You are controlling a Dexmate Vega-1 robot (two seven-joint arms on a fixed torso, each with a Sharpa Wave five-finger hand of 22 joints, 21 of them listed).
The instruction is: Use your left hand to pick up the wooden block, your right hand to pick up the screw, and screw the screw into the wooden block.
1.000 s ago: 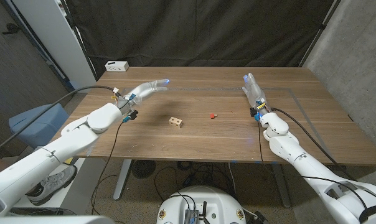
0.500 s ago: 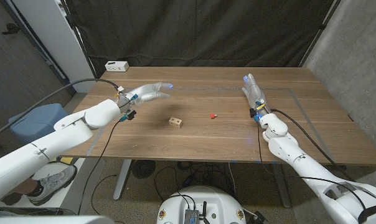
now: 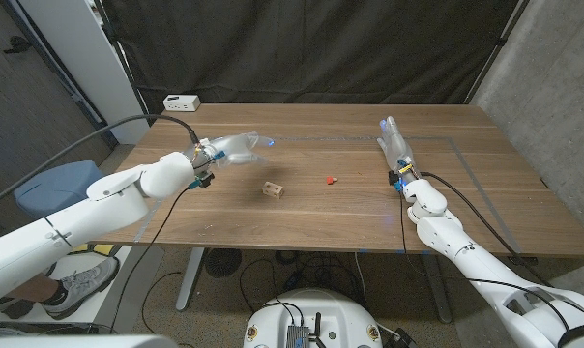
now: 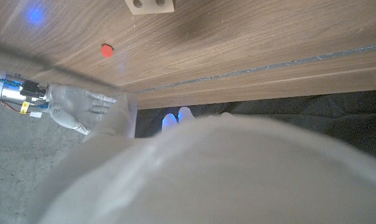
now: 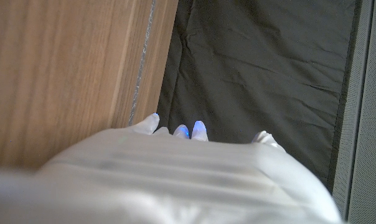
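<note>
Left hand (image 3: 232,149), white and with blue-lit fingertips, hangs above the brown wooden desk (image 3: 485,208) with its fingers spread and nothing in them — released, and pointed toward the desk's middle, which looks like the start of a reach for the block. That small pale wooden cube with dark round holes in its faces (image 3: 272,189) lies loose on the desk at about four o'clock from the left hand, near but clearly apart from it. The tiny red-headed screw (image 3: 331,180) lies at roughly two o'clock from the block, close by and not touching it. Right hand (image 3: 393,137) waits well off at about two o'clock from the screw, fingers extended toward the desk's far edge and holding nothing — probably parked there so the left arm has room to go first. A white power strip (image 3: 181,101) sits at the desk's far corner, around eleven o'clock from the left hand.
</note>
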